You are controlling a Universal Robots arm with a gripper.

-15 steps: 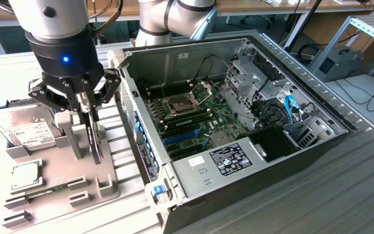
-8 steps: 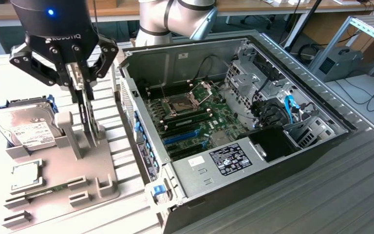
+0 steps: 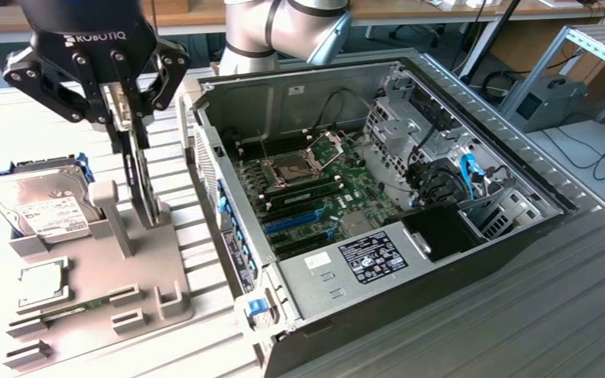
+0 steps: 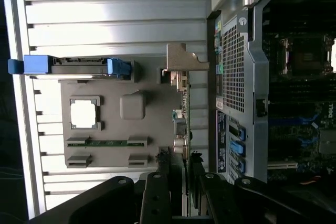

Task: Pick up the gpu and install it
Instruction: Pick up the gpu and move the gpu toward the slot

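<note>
gpu (image 3: 139,181) upright, long axis horizontal (edge-on), clenched partway along its length by end effector (image 3: 124,116)

gpu (image 3: 141,179) top edge hidden between the fingers (image 3: 161,88)

Open PC case (image 3: 281,102) on its side on slatted metal table (image 3: 513,315), gray parts fixture (image 3: 145,268) at exterior view's left holding blue-caddied hard drive (image 3: 40,205), CPU chip (image 3: 42,283), memory stick (image 3: 82,309).
</note>
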